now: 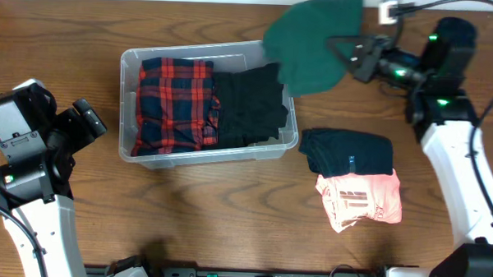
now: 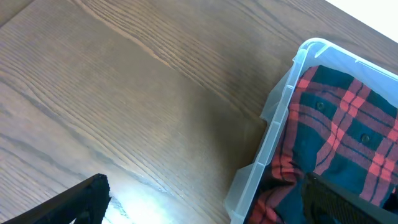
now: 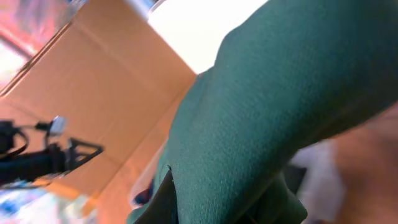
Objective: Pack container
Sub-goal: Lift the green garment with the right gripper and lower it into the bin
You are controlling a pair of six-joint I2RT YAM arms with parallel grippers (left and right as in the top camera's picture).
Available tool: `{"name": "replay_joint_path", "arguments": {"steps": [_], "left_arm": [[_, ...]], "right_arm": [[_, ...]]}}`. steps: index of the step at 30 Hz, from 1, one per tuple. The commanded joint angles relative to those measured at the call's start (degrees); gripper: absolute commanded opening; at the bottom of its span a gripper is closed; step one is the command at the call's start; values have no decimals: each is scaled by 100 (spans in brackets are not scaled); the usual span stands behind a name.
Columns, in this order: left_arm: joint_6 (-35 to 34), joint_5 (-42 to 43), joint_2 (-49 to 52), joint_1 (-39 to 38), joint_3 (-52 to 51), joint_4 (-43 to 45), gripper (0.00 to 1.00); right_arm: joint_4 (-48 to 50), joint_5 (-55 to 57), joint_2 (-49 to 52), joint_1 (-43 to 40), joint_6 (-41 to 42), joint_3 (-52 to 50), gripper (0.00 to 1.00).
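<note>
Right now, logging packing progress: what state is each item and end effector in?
container: open, partly filled
plaid shirt: folded inside container, left
black garment: inside container, right
green garment: held aloft near container's far corner
navy garment: folded on table
pink garment: folded on table
left end effector: open, empty
right end effector: shut on green garment

brown wood-grain table [image 1: 227, 212] filled overhead view, grain ran left to right. soft white glare [image 2: 134, 196] lay on tabletop. off to side, tan cardboard panel [image 3: 93, 99] beside bright white patch [image 3: 186, 31], both blurred.
</note>
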Motion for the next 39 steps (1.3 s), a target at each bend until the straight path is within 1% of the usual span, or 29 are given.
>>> {"name": "replay_joint_path", "arguments": {"steps": [1,5,9,11,13,16,20,22,23,24,25,28,29,33,35,39], "left_arm": [[-13,-87,0,35,81,-20,98],[-13,-87,0,35,81,-20,98],[-13,-87,0,37,81,-20,98],[-13,-87,2,37,81,-20,98],[-13,-87,0,37,81,-20,98],[-13,-85,0,35,81,-20,98],[-13,-87,0,37,81,-20,98],[-13,-87,2,35,81,-20,98],[-13,-87,0,35,81,-20,98],[-13,-87,0,35,81,-20,98],[-13,-87,0,37,81,-20,98],[-13,-87,0,35,81,-20,98],[-13,-87,2,35,81,-20,98],[-13,-87,2,35,81,-20,98],[-13,-87,2,37,81,-20,98],[-13,-87,0,37,81,-20,98]], "right_arm": [[22,-129,98,704,199,46,1],[-13,258,380,1473,199,44,1],[-219,664,815,1934,240,42,1],[-411,920,1117,2081,221,42,1],[-638,1281,1384,2157,2,42,1],[-1069,2330,1755,2225,-426,42,1],[-1386,3029,1923,2229,-778,42,1],[-1427,3224,1888,2234,-957,46,15],[-1425,3272,1858,2234,-1032,48,25],[-1436,3340,1799,2227,-1060,57,32],[-1473,3416,1711,2223,-1082,76,38],[-1685,3773,1320,2212,-1200,179,50],[-1803,3980,1134,2201,-1276,229,54],[-2173,4913,339,2063,-1550,337,58],[-2326,5204,-50,1899,-1606,337,61],[-2647,5261,-592,1250,-1609,337,69]]}}
